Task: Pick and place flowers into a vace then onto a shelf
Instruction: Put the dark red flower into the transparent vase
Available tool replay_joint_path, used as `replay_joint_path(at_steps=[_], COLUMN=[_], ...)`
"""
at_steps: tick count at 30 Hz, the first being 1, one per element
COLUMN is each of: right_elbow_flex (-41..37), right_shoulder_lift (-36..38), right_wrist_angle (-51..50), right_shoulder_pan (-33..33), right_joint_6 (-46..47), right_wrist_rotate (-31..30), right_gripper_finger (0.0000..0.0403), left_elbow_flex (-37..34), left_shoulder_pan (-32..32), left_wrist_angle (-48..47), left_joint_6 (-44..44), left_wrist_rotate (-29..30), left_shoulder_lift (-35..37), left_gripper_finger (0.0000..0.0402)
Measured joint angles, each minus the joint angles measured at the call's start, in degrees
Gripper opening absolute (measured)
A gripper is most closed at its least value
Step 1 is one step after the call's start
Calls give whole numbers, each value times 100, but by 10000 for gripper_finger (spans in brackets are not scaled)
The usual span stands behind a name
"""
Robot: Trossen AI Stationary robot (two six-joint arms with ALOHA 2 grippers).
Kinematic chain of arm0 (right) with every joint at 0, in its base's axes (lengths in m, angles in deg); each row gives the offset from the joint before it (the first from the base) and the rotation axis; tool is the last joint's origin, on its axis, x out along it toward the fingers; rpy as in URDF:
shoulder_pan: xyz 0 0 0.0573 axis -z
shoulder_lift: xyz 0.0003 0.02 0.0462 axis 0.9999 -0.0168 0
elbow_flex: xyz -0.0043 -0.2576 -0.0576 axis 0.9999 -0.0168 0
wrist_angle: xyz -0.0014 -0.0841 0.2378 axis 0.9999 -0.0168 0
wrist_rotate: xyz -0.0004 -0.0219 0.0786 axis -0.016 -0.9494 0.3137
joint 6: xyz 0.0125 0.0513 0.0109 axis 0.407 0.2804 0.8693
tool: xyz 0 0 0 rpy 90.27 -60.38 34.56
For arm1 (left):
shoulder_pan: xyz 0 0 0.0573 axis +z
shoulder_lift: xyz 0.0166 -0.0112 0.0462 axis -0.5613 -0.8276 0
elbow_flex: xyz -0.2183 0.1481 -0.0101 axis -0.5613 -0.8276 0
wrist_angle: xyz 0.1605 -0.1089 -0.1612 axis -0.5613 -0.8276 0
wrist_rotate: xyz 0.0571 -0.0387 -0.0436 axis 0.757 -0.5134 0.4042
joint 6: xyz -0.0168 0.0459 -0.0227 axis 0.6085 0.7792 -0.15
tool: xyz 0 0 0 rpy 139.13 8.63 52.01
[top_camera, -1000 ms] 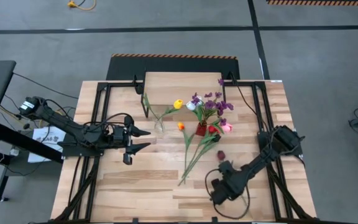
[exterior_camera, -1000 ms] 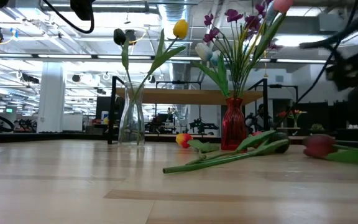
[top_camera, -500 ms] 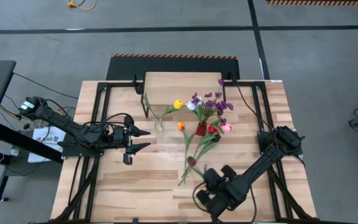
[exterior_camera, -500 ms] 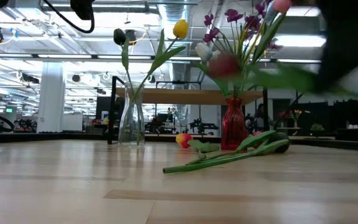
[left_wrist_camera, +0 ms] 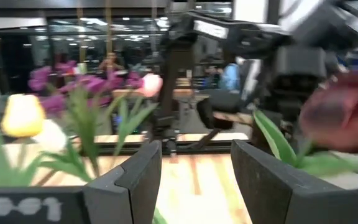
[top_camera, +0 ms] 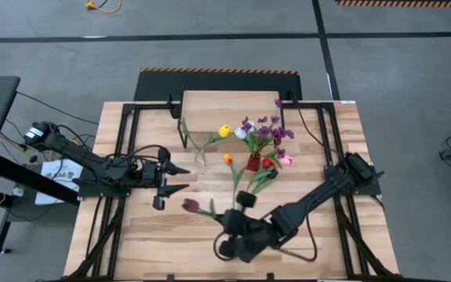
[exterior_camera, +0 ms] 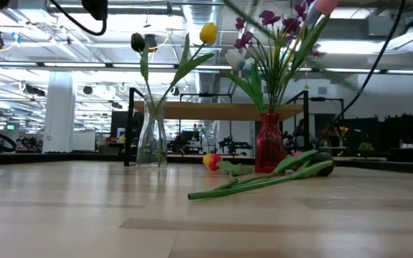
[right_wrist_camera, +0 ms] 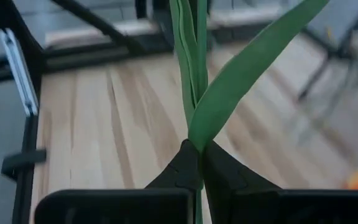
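Note:
A dark red tulip (top_camera: 190, 206) hangs above the table's near middle, and my right gripper (top_camera: 227, 222) is shut on its green stem. The tulip's head (left_wrist_camera: 347, 118) shows close to my left gripper (top_camera: 177, 178), which hovers open at the table's left with nothing between its fingers. A clear vase (top_camera: 200, 159) holds a yellow tulip (top_camera: 225, 131) and a dark one. A red vase (top_camera: 254, 163) holds purple sprigs with white and pink heads. An orange tulip (top_camera: 228, 159) and other stems (exterior_camera: 264, 179) lie flat on the table. The shelf (top_camera: 229, 106) stands at the far edge. My right gripper pinches the tulip's green stem (right_wrist_camera: 193, 134), together with a leaf, between its two fingers. The stem runs on forward past the fingertips, roughly along them. The flower is lifted clear of the table, and its head points toward the table's left.
Black frame rails (top_camera: 124, 149) run along the table's left and right sides. The two vases and the loose stems fill the middle. Bare wood (top_camera: 155, 243) lies at the near left.
My right gripper has risen from the table's near right and swung toward the left edge, rolling as it went, still shut on the dark red tulip. The tulip has been lifted off the table and carried left, and its head now sits near my left gripper.

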Motion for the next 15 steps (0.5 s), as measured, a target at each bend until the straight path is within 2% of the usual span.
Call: replay_joint_path(at_steps=[4,8,15], right_elbow_flex=[112,195,340], right_shoulder_lift=[2,2,2], right_wrist_angle=[801,1462,2047], right_shoulder_pan=[196,361,705], right_joint_6=[-1216,-2136,-2944], right_wrist_rotate=[8,76,928], right_gripper_finger=[4,4,5], left_elbow_flex=[-1,1,-1], left_shoulder_pan=[-2,-2,0], left_wrist_angle=[-6,-6,38], left_joint_6=[10,104,161], left_wrist_rotate=[-367,-479,-551], left_shoulder_lift=[0,-3,-39], left_gripper_finger=[183,183,183])
